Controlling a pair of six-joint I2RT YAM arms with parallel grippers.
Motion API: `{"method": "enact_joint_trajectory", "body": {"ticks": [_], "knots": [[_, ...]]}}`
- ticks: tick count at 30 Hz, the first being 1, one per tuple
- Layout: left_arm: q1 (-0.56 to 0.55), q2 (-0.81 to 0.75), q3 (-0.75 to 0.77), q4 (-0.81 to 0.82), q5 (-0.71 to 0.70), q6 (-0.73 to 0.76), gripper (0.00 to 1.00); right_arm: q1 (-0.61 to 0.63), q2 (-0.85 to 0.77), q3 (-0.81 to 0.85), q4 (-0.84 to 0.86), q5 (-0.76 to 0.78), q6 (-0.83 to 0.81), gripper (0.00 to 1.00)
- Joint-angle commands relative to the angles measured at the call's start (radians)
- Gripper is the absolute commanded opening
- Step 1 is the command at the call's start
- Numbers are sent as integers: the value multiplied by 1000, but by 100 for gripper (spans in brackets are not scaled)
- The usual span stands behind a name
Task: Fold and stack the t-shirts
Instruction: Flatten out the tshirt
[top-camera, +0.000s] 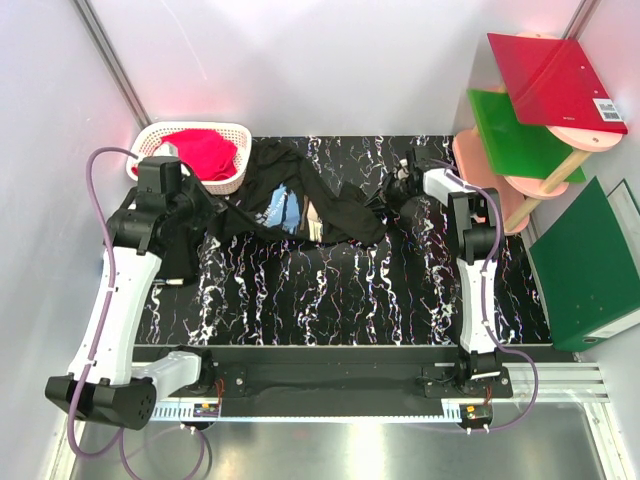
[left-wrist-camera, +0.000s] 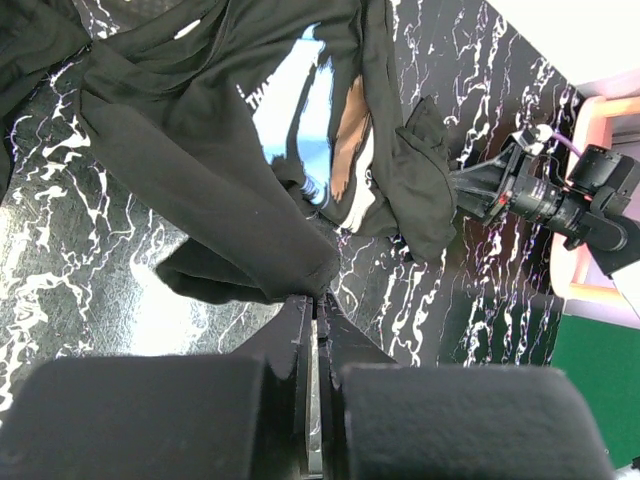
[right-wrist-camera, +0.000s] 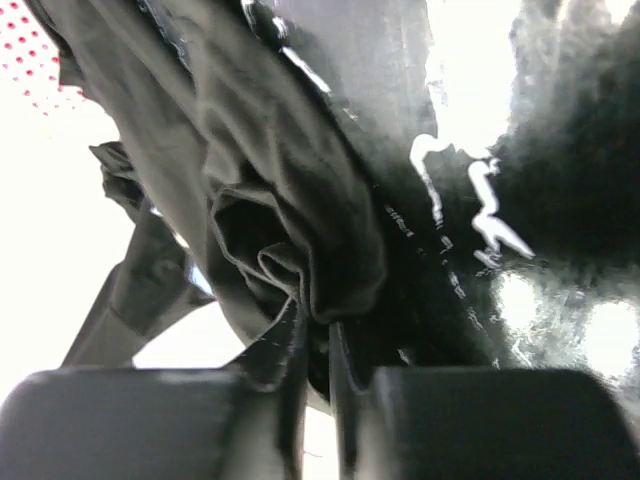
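Showing the top view with the arm bases at 6 o'clock: a black cotton short-sleeved t-shirt (top-camera: 340, 212), unfolded and bunched, stretches across the far part of the black, white-veined marbled table (top-camera: 340, 290), from about 11 o'clock to 1 o'clock. Its chest print of slanted blue, orange and pale strokes faces up near 12 o'clock, partly covered by folds.

The left gripper (left-wrist-camera: 317, 303) is at the shirt's 9 o'clock end. In the left wrist view its fingers are pressed together on a pinched edge of the black cloth. The right gripper (right-wrist-camera: 316, 345) is at the shirt's 3 o'clock end. In the right wrist view its fingers stand close together, with a gathered fold of the same cloth nipped between them.

A white perforated plastic basket (top-camera: 238, 140) holding a red cloth (top-camera: 205, 152) sits at 10 o'clock on the table, just beside the shirt's left end. On the table at 2 o'clock, a pink tiered stand (top-camera: 480, 160) carries a green board (top-camera: 520, 135) and a red board (top-camera: 555, 80). A dark green binder (top-camera: 590, 265) leans at 3 o'clock.
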Motion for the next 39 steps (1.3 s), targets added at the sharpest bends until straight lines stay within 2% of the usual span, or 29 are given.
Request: {"method": "enact_joint_trajectory", "body": {"ticks": [1,7,11,12,13,16,20,24,30,36,39], "knots": [[4,14,7,26,25,9,0,-19,-24,94,-42,-56,-36,2],[13,23,-25,12,-3,10,0,-35,-92,165,-84,28,-59,0],[19,28,-19,-14,-26,33,0,-74,-130,206,-94,204,-55,1],[22,28,-18,-18,-25,42,0,-84,-126,234,-114,235,-65,9],[24,29,-18,-18,-23,46,0,-85,-115,263,-142,262,-85,31],[26,40,-18,-20,-5,52,0,-77,-76,364,-255,335,-185,69],[26,61,-25,-18,9,42,0,-77,-167,270,-259,365,-234,88],[26,80,-30,-12,21,44,0,-78,-210,100,-219,367,-249,88],[26,107,-21,-8,31,59,0,-77,-204,-39,-194,385,-263,87],[26,116,-16,-5,34,53,0,-72,-144,-36,-179,390,-269,87],[26,118,-11,-3,32,55,0,-69,-98,-2,-174,364,-269,82]]}}
